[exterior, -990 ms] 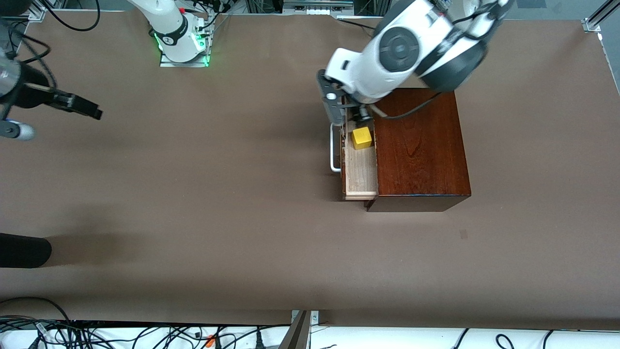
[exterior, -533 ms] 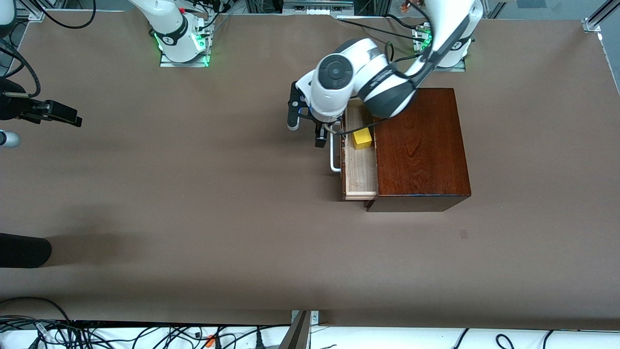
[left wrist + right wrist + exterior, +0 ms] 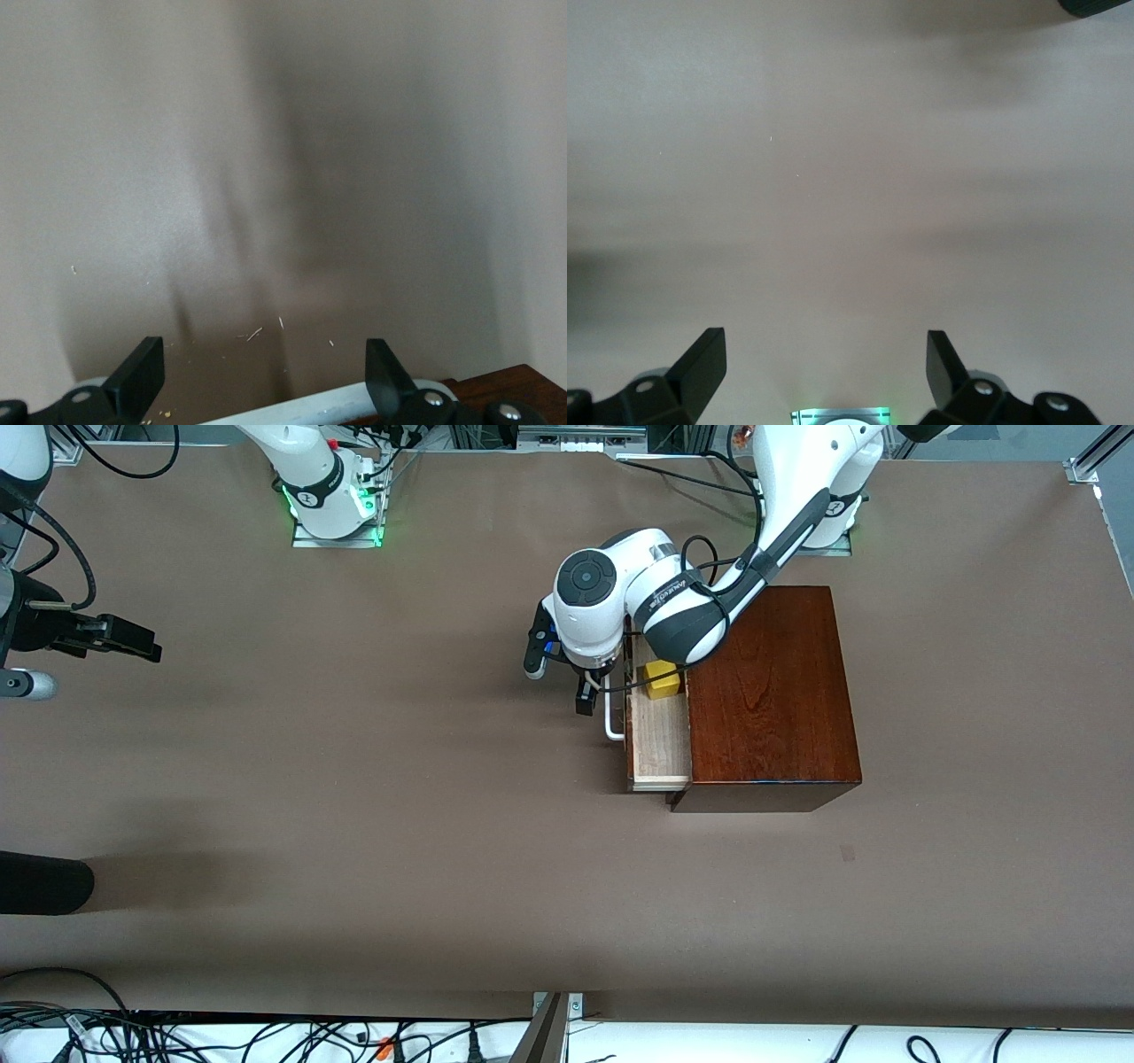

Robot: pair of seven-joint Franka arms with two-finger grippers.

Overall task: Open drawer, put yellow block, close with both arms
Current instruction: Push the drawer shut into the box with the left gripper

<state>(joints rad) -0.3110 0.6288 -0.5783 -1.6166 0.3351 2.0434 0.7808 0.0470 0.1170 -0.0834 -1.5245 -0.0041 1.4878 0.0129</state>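
Yellow block (image 3: 661, 679) in open drawer (image 3: 658, 737) — left gripper (image 3: 586, 691) beside handle (image 3: 610, 717).

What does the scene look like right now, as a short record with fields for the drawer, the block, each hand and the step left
drawer: drawer pulled open from the wooden box
yellow block: yellow block lies inside the drawer, partly under the left arm
left hand: left hand open, empty, by the white handle in front of the drawer; the handle shows between its fingers in the left wrist view
right hand: right hand open, empty, waiting over bare table at the right arm's end
step left: close the drawer
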